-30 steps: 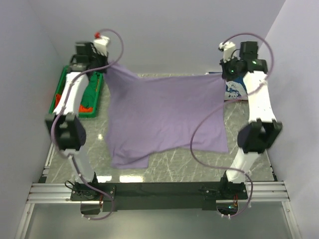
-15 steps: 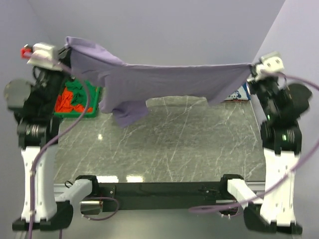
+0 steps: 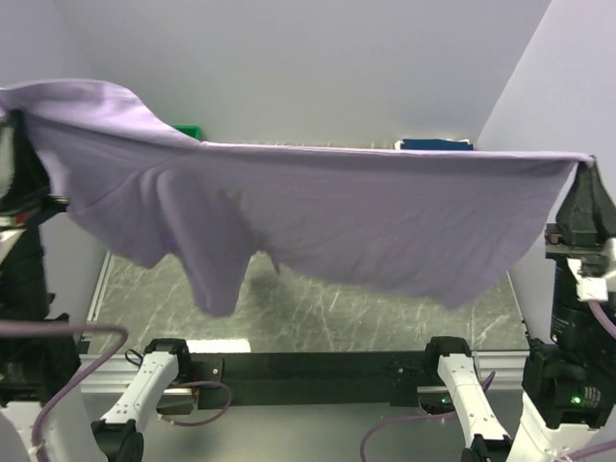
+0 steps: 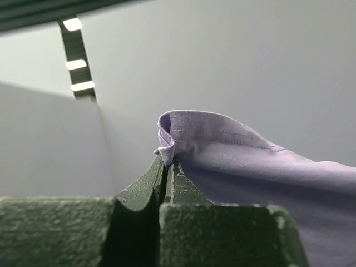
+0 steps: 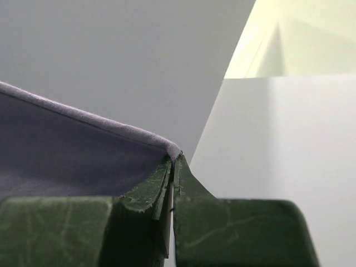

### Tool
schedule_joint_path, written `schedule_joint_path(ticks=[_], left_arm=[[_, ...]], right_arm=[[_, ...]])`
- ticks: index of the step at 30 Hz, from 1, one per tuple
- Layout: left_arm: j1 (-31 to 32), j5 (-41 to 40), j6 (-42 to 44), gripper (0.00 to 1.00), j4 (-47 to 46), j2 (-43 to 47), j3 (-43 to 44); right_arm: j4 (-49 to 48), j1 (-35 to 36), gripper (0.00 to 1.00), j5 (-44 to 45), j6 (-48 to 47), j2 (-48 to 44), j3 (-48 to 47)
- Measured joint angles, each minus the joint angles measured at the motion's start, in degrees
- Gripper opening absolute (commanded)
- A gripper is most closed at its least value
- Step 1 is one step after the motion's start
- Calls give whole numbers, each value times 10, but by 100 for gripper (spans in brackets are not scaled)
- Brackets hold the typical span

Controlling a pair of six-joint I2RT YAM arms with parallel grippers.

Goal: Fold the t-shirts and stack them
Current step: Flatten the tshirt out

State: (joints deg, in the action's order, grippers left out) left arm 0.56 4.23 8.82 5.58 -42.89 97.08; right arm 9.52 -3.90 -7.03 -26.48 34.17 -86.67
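Listing from the left:

- Left gripper (image 4: pixel 166 162) – dark green fingers pressed together on a folded, stitched corner of the plain lavender-purple cloth t-shirt (image 3: pixel 337 212). No gap shows between the jaws. This corner is the higher of the two.
- Green plastic bin (image 3: pixel 188 131) – only a sliver shows above the shirt's top edge, at the far left of the table. Its contents are hidden.
- The t-shirt itself – held aloft and spread wide, its taut top edge running left to right from one gripper to the other. The body hangs below that edge like a curtain, well clear of the surface. One loose sleeve (image 3: pixel 217 284) droops lowest, on the left half.
- Grey marble-patterned table top (image 3: pixel 385 310) – visible beneath the hanging cloth.
- Dark blue item (image 3: pixel 435 144) – at the far right of the table, possibly the navy tee; too little shows to be sure.
- Right gripper (image 5: pixel 172 162) – fingers likewise clamped tight on the opposite corner of the same edge.

Relation governing the next move: the garment's long axis lies across the table, shared evenly between both arms, with the table directly below. Laying it flat would likely call for both corners to descend together, the drooping sleeve on the left touching first.
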Motion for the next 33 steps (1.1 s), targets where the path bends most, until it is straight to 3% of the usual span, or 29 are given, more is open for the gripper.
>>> schedule_joint_path(ticks=[4, 9, 12, 21, 27, 33], left_arm=[[0, 1, 15, 1, -4, -30, 80], [0, 11, 29, 1, 9, -45, 79], [0, 27, 41, 1, 12, -43, -7], [0, 63, 64, 1, 33, -86, -398], [0, 95, 86, 1, -1, -129, -490], [-1, 92, 91, 1, -58, -291, -471]], right_arm=[[2, 0, 0, 9, -3, 30, -64], [-5, 0, 0, 9, -14, 70, -88], [-10, 0, 0, 0, -26, 86, -37], [-14, 1, 0, -49, -57, 201, 258], [-15, 20, 0, -63, -85, 294, 355], [-40, 36, 0, -58, -110, 419, 329]])
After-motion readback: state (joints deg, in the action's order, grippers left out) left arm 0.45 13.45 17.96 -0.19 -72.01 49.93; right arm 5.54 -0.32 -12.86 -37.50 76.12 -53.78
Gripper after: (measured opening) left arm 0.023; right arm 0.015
